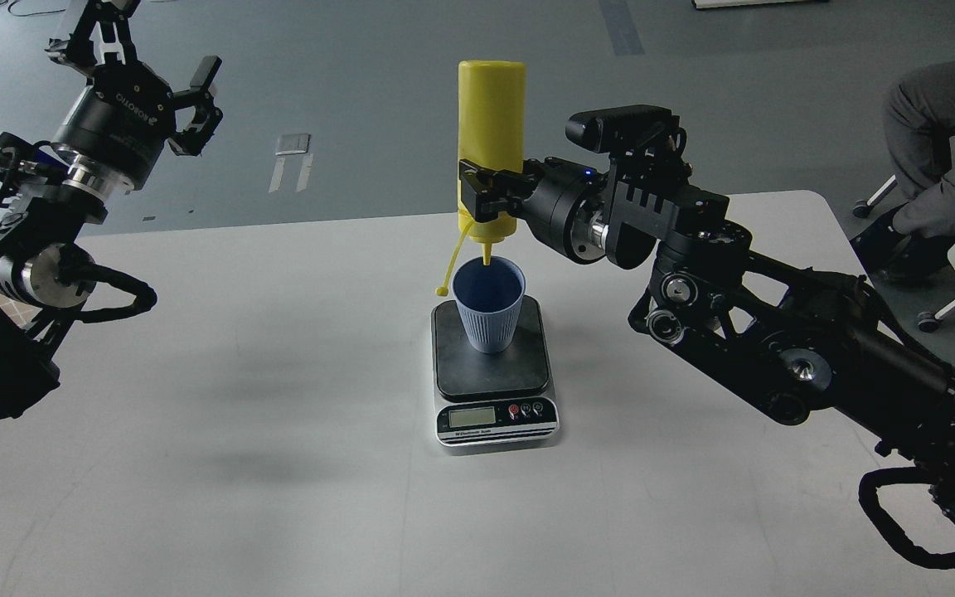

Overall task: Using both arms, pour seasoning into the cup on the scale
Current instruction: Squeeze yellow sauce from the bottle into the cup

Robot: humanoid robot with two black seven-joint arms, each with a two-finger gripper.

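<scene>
Gripping inverted seasoning bottle [492, 141] above cup [488, 304], right gripper [474, 192].

A white table [278, 464] with a rounded far right corner is seen, its surface plain and matte. Only 1 thing is set directly on it: the scale [494, 373], placed near the middle, its silver front panel and LCD display turned toward the near edge. Soft shadows are cast across the tabletop.

A white table [278, 497] stands on grey floor [361, 83]; a seated person [942, 141] at right.
</scene>
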